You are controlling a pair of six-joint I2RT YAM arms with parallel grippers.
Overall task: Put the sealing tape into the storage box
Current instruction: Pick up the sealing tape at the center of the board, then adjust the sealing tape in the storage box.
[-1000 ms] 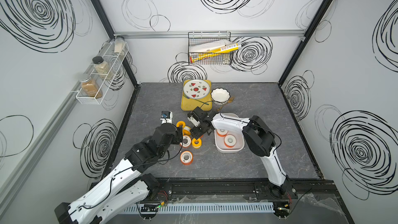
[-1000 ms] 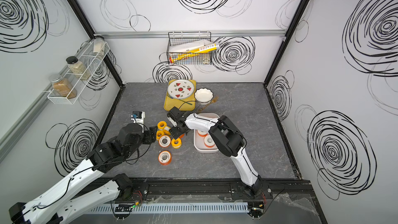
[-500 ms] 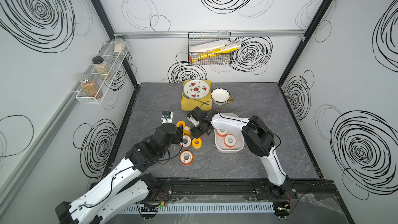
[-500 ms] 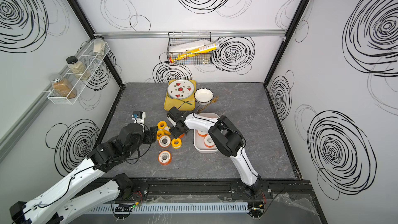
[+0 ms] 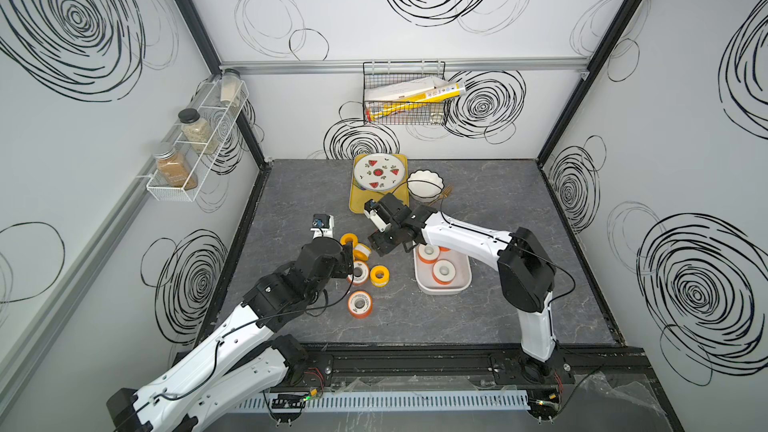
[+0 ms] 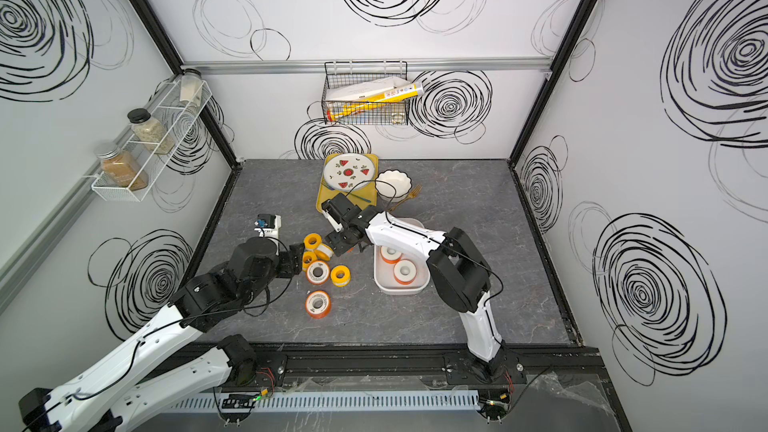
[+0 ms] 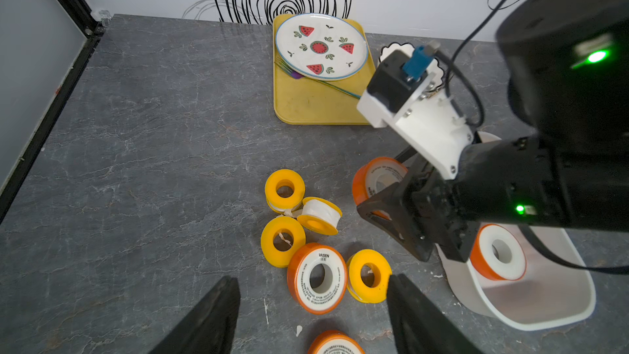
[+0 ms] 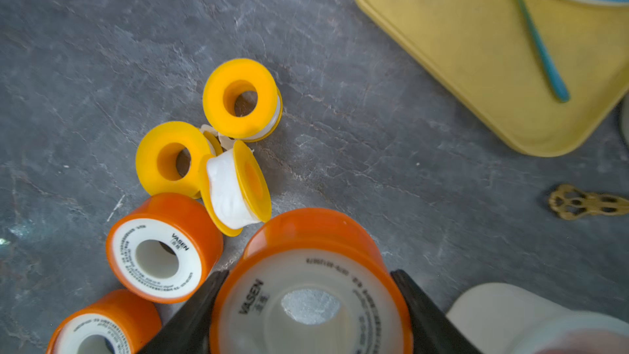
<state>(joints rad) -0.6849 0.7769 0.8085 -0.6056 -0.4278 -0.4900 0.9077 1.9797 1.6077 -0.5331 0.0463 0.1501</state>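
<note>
**Operator:** Right claw?

**Inspector:** Your right gripper is clamped on an orange spool of sealing tape. Its black fingers press both sides, at the bottom centre of the wrist frame. In both top views it sits mid-frame, just left of the storage box and outside the rim.

**Operator:** And the left?

**Inspector:** Your left gripper is spread wide and holds nothing. It sits at the left edge of the loose cluster — four yellow spools and one orange, one yellow tipped on its edge.

**Operator:** Contents of the box?

**Inspector:** Two boxed spools are plainly visible, both orange and lying flat. A lone spool, also orange, lies on the grey table below the cluster — lower centre of the frame.
</note>
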